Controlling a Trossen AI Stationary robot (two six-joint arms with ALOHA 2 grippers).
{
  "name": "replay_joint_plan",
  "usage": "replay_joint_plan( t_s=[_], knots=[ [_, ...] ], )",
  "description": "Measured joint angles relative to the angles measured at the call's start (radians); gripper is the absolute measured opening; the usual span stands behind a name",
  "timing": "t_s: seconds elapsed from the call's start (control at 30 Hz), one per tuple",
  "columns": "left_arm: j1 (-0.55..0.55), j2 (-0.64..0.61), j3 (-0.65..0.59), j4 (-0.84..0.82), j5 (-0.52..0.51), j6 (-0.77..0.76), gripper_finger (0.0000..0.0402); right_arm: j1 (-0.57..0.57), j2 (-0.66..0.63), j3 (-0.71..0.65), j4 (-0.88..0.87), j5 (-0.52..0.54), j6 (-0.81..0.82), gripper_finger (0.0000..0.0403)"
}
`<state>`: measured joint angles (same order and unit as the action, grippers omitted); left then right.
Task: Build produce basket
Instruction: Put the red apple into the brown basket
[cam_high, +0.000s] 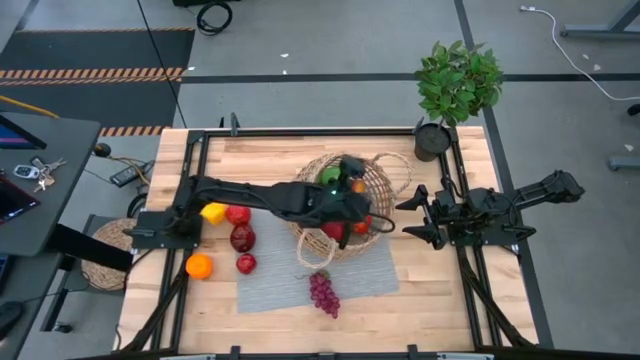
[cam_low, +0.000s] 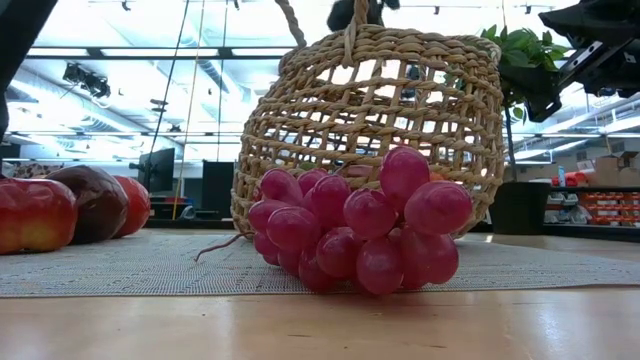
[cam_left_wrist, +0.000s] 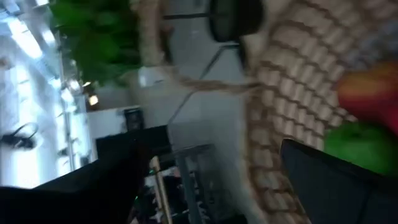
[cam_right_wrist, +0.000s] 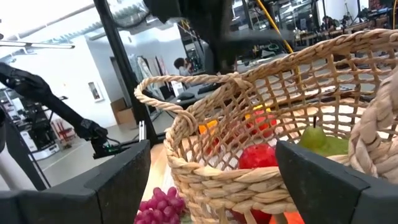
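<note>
Grapes (cam_low: 355, 230) before basket (cam_low: 370, 120), left end effector (cam_high: 345, 222) apart above it, right end effector (cam_high: 418, 215) apart beside

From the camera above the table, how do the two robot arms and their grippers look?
Both arms are black, made of slim jointed segments mounted on black frame rails at the table sides. The left gripper and the right gripper each end in two dark, flat fingers. A small green light glows on the left arm's wrist.

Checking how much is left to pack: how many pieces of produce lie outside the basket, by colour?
Red pieces: 3
Yellow pepper: 1
Orange: 1
Purple grapes: 1 bunch
Total outside the basket: 6
</note>
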<state>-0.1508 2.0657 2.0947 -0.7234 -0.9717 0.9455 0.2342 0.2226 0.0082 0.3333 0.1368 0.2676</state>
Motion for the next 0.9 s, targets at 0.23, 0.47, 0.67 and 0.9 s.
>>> replay_joint_plan(
  t_s=[0.23, 0.47, 0.67, 0.9],
  knots=[
    [-0.04, -0.09, 0.0, -0.096, -0.126, -0.183, 0.0375, 0.0, 0.0, 0.0, 0.01, 0.0, 0.0, 0.0348],
    [-0.034, -0.163, 0.0, -0.516, -0.142, -0.701, 0.0375, 0.0, 0.004, 0.0, 0.019, 0.0, 0.0, 0.0348],
    [-0.015, -0.185, -0.012, -0.845, -0.079, -1.131, 0.0375, 0.0, 0.016, 0.0, 0.035, 0.0, 0.0, 0.0348],
    [-0.057, -0.279, -0.168, -0.845, -0.006, -1.298, 0.0375, 0.0, 0.027, 0.0, 0.039, 0.0, 0.0, 0.0348]
  ],
)
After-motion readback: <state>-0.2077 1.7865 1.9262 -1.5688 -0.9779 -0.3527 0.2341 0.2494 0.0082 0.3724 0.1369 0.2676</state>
